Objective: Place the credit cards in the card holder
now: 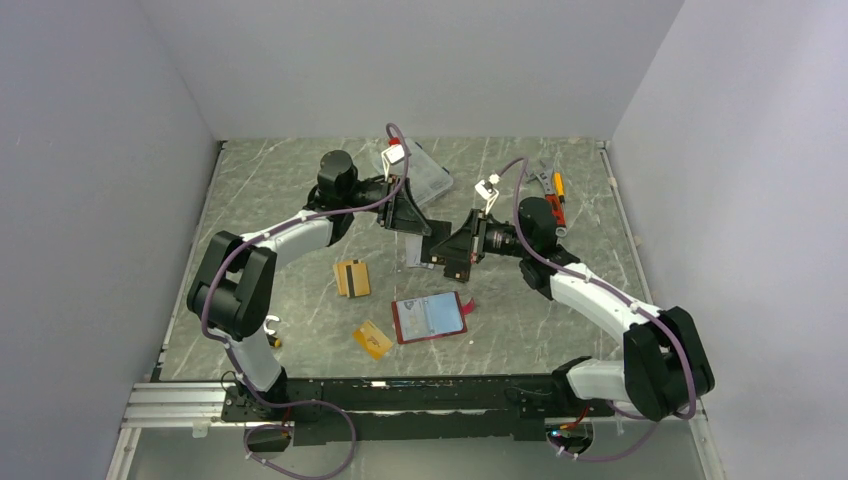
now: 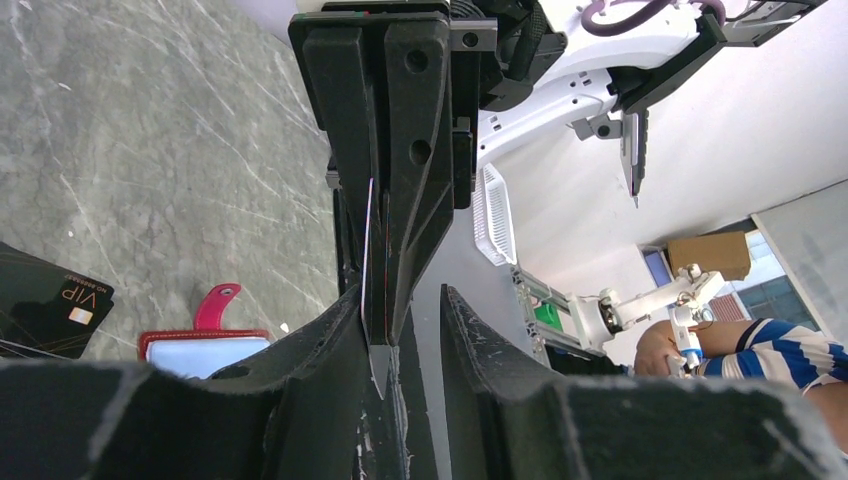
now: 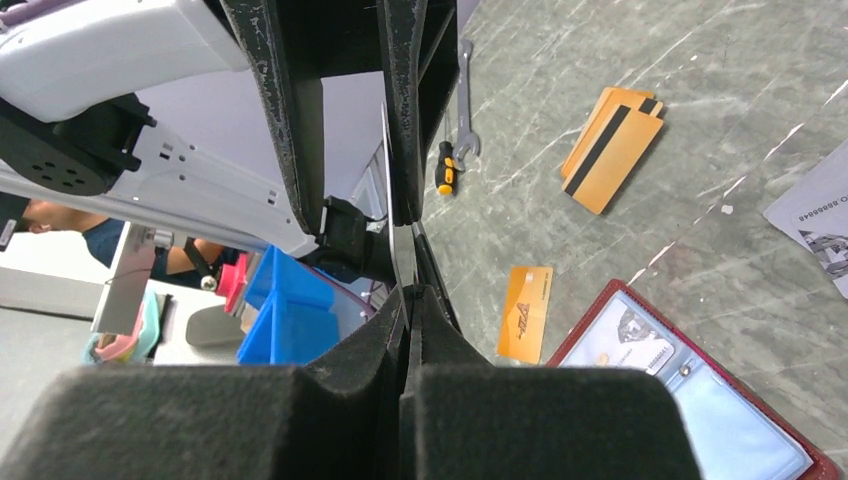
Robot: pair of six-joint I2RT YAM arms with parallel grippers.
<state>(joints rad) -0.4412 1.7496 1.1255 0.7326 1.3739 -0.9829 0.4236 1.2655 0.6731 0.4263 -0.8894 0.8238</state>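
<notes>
Between the two grippers, up over the table [image 1: 300, 200], a thin credit card [image 3: 403, 258] is held flat. The right gripper [image 3: 410, 300] is pinching it tight. The left gripper [image 2: 400, 295] is sitting half open around it. Below them, the red card holder [image 1: 430, 318] is lying open, with orange cards [image 1: 351, 277] lying beside it.

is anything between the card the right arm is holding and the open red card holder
Only the left gripper: its open jaws sit either side of the card pinched in the right gripper. The red card holder lies open on the table, with a white picture card visible in its left side.
</notes>
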